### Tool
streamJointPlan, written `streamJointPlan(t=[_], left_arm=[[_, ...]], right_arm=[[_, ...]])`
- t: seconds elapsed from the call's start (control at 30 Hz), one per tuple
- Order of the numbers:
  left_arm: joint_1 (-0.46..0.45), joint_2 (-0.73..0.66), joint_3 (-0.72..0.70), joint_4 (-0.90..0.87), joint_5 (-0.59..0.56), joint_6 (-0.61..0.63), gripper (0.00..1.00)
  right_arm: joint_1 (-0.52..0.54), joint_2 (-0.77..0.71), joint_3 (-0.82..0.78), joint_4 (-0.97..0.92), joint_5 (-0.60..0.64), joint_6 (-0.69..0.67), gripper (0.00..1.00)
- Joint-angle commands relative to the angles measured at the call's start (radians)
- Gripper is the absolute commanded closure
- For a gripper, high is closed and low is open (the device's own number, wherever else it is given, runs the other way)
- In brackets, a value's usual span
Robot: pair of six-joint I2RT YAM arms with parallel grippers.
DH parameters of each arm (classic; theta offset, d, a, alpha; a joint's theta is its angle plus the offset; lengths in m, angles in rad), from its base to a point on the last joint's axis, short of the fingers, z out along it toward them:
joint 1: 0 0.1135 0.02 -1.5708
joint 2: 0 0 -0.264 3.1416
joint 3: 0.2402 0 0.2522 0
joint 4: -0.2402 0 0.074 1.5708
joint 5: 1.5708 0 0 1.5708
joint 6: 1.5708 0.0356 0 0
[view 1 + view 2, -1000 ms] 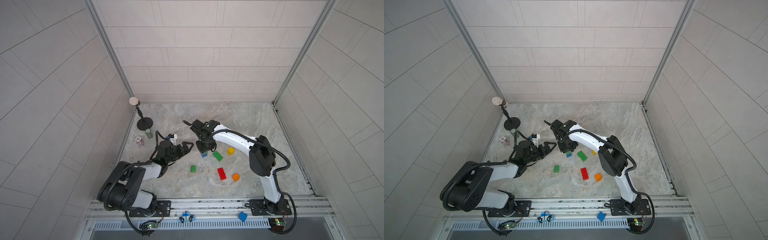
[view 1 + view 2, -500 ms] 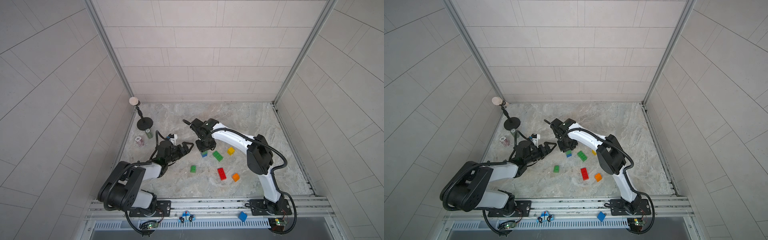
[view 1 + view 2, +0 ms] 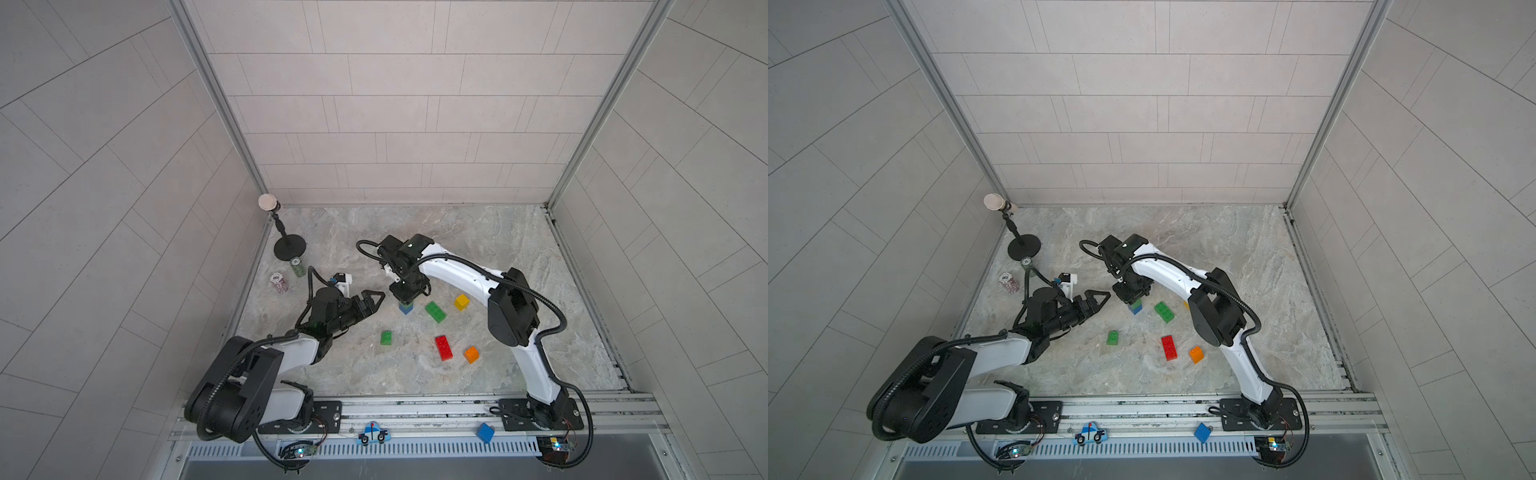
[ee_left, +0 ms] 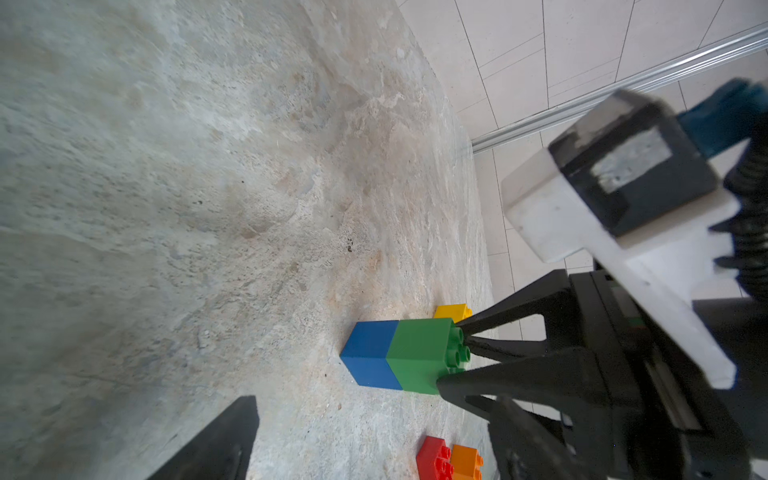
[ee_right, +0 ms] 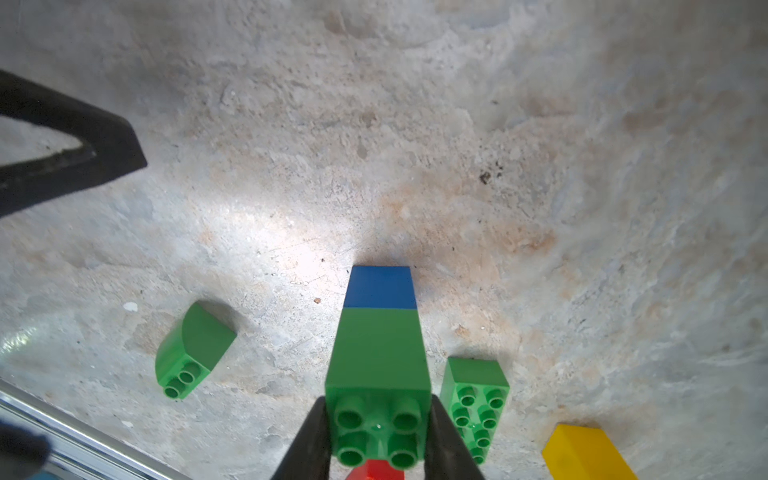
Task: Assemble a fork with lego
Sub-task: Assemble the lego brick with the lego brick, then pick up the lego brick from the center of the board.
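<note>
**A:** What do the right jaws have?

**B:** They are narrowed on the small green brick (image 5: 378,361), one jaw flat against each side face just below its studs. That brick is pressed onto the blue brick (image 5: 380,286), and the blue one stands on the bench (image 3: 498,249). The two make a short upright stack, and the right arm (image 3: 453,274) comes down on it from above.

**A:** And the left jaws?

**B:** They are spread wide with nothing between them. In both top views they hang at nine o'clock of the stack, near it but clear of it, at the end of the left arm (image 3: 291,353).

**A:** Where is the rest of the lego?

**B:** It lies loose on the bench, with no piece joined to another. Taking the stack as centre:
- The long green brick (image 3: 435,311) is just beside it at three o'clock.
- The yellow brick (image 3: 461,302) is farther out the same way.
- The rounded green brick (image 3: 386,337) is at seven o'clock.
- The red brick (image 3: 443,347) is between four and five o'clock.
- The orange brick (image 3: 471,354) is near the red one, at its three o'clock.

**A:** Anything off the bench?

**B:** A plain blue block (image 3: 485,432) and a car cutout (image 3: 374,434) sit on the front rail at the six o'clock edge.
</note>
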Motion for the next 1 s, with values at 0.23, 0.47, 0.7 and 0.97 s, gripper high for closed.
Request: streamJointPlan(t=[0.23, 0.47, 0.7, 0.97], left_arm=[[0.005, -0.153, -0.02, -0.12, -0.027, 0.039, 0.06], [-0.004, -0.38, 0.034, -0.438, -0.13, 0.155, 0.02], [-0.179, -0.408, 0.16, -0.623, -0.275, 0.318, 0.03], [-0.382, -0.278, 0.208, -0.549, -0.352, 0.332, 0.04]], right_arm=[[0.0, 0.04, 0.066, -0.059, -0.085, -0.041, 0.09], [-0.02, -0.215, -0.053, 0.141, -0.126, 0.049, 0.06], [-0.038, -0.64, -0.681, 0.693, 0.137, 0.126, 0.01], [-0.112, -0.668, -0.812, 0.485, 0.105, 0.063, 0.26]])
